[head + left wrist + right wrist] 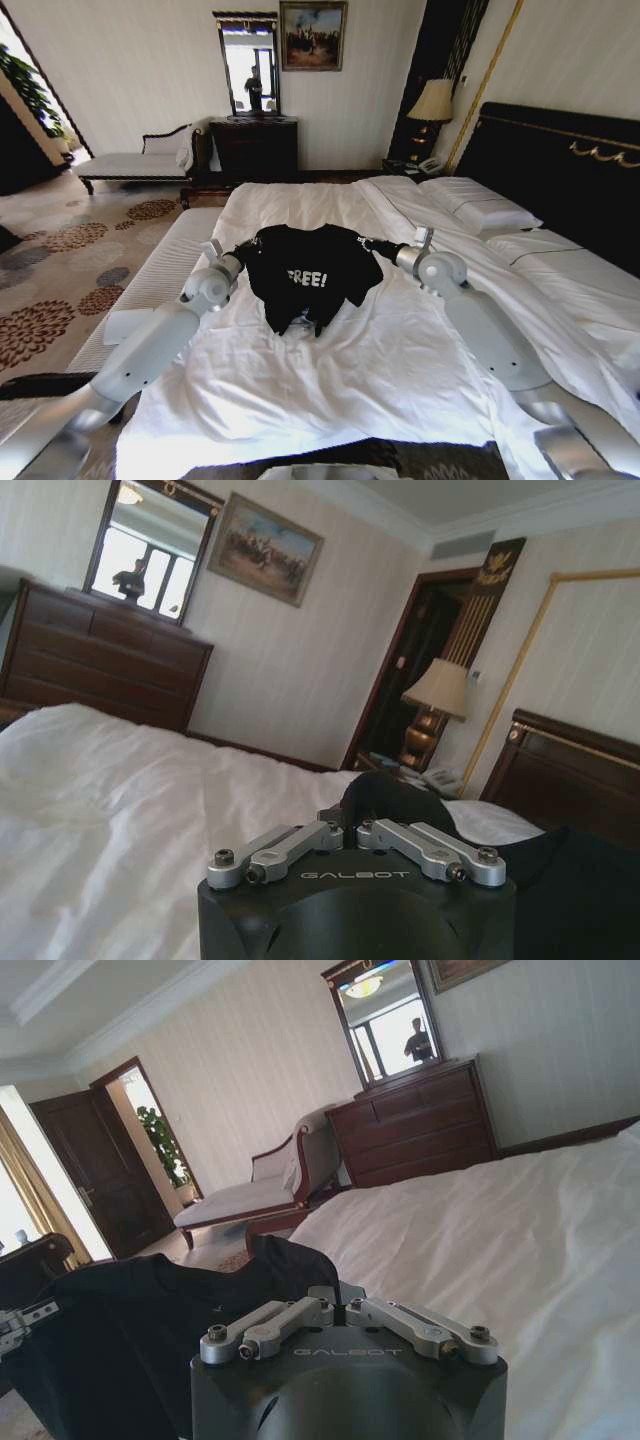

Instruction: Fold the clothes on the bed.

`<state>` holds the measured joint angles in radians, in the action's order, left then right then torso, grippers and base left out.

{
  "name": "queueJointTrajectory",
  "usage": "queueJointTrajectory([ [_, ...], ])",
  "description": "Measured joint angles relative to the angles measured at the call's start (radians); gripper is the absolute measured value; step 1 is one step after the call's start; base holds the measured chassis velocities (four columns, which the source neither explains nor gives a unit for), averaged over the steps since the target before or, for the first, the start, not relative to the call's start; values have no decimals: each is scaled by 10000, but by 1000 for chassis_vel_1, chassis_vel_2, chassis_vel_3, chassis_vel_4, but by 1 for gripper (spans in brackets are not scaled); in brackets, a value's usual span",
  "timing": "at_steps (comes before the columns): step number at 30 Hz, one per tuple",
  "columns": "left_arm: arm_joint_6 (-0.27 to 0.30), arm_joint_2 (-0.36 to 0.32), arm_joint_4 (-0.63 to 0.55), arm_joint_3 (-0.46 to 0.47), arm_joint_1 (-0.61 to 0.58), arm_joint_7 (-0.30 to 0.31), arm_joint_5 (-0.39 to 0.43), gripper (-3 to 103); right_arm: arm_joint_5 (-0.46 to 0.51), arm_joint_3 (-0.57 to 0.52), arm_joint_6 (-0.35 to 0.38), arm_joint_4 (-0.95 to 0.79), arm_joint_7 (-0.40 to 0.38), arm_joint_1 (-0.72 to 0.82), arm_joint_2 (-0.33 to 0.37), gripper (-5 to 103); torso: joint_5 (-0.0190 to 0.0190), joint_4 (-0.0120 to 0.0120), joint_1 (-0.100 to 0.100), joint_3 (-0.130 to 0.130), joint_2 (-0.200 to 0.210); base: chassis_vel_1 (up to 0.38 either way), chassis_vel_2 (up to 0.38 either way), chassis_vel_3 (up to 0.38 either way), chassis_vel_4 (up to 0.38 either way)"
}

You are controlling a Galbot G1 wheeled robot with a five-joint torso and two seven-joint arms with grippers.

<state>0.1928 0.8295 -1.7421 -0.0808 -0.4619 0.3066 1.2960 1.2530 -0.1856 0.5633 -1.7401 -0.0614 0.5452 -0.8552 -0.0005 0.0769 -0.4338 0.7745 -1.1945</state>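
The bed (330,380) lay under white sheets, its pillows (480,208) near the dark headboard (560,170). The black T-shirt (312,272) was held raised above mid-mattress, hem hanging toward the sheet. The left pincer (246,246) pinched one shoulder of the shirt, the right pincer (372,243) the other, both pressed together on fabric.

White "FREE!" printed on black T-shirt (312,272), frame centre. "GALBOT" marked on each wrist-view gripper housing (355,905), lower centre.
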Motion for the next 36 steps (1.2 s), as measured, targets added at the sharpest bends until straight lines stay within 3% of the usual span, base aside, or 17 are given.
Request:
queueJointTrajectory([
  [6, 55, -621, -785, -183, 1104, 182, 732, 1, 786, -197, 35, -926, -514, -516, 825, 0, 1, 0, -2, 1, 0, 0, 0, 0, 0],
  [20, 134, -2045, -2061, -9, 2383, 257, 2108, 1, 2717, -340, 56, -1628, -1168, -2635, 2316, 0, -2, 0, -1, 0, 0, 0, 0, 0, 0],
  [28, 197, -2621, -2575, 488, 2417, 265, 2665, 1, 3858, -351, 71, -1965, -1493, -3329, 2774, 0, -1, 0, -2, 1, 0, 0, 0, 0, 0],
  [36, 274, -4008, -3514, 1548, 1772, 205, 3248, 1, 5274, -629, 86, -2614, -1738, -3766, 3414, 0, -3, -1, -1, 0, -1, 0, 0, 0, 0],
])
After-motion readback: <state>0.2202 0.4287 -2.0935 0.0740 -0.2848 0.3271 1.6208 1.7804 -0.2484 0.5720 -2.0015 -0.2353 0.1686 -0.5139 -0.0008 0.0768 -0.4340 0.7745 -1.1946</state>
